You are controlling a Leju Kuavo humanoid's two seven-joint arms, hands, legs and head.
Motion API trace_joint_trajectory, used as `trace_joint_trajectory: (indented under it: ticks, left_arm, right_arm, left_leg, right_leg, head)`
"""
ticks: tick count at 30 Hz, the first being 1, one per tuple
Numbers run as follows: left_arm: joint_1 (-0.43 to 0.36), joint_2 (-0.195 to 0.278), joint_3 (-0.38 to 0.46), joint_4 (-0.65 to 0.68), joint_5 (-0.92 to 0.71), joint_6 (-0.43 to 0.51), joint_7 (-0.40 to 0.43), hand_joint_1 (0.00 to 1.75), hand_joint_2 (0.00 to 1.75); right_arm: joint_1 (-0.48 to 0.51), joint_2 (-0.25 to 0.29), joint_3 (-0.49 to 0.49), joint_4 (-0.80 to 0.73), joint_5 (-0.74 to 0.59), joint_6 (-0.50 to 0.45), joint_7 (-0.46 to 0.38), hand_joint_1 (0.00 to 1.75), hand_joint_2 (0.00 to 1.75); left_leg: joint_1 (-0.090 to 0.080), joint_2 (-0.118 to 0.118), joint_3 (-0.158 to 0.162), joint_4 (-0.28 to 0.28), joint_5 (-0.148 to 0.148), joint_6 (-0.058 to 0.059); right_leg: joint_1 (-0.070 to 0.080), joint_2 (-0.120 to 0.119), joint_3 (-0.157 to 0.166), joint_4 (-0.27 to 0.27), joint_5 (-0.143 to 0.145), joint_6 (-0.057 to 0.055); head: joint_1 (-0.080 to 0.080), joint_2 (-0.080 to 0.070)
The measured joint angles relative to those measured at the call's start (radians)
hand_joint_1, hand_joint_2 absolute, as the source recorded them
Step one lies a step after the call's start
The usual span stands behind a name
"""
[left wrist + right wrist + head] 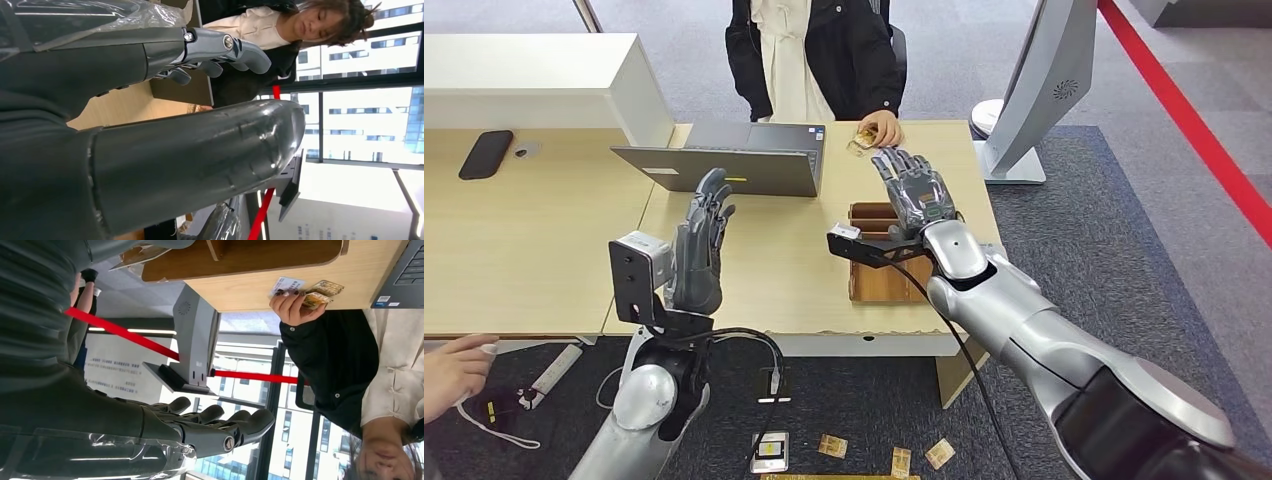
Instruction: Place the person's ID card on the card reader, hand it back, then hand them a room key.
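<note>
At the table's far edge a person's hand (882, 128) holds a white card (285, 285) together with gold-patterned cards (320, 292), resting on the tabletop. My right hand (916, 192) is stretched toward it, fingers spread and empty, well above the table and some way from the person's fingers; it appears as (215, 425) in the right wrist view. A wooden tray (874, 283) lies under my right wrist. My left hand (701, 240) is raised over the table near the laptop (734, 160), fingers apart and holding nothing, also visible as (215, 50).
A grey stand-mounted screen (1039, 80) rises at the table's right end. A black phone (486, 153) lies on the left desk beside a white counter block (534, 85). Several cards (832, 445) lie on the floor. Another person's hand (454, 370) is at the lower left.
</note>
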Motion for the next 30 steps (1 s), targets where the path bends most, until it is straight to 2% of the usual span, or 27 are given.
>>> trace_joint_trajectory:
  ticks: [13, 30]
  left_arm:
    - [0.009, 0.0, 0.0, -0.001, -0.005, 0.002, 0.013, 0.0, 0.0]
    - [0.018, 0.0, 0.006, -0.002, -0.024, -0.002, 0.036, 0.0, 0.0]
  right_arm:
    - [0.0, 0.0, 0.0, 0.027, -0.014, 0.001, 0.013, 0.0, 1.75]
    - [0.0, -0.022, 0.0, 0.074, -0.029, 0.063, 0.142, 0.0, 1.75]
  left_leg:
    - [0.0, 0.0, 0.0, 0.0, 0.0, 0.0]
    - [0.0, 0.0, 0.0, 0.0, 0.0, 0.0]
  right_leg:
    - [0.0, 0.0, 0.0, 0.0, 0.0, 0.0]
    - [0.0, 0.0, 0.0, 0.0, 0.0, 0.0]
  head:
    - [0.0, 0.0]
    - [0.0, 0.0]
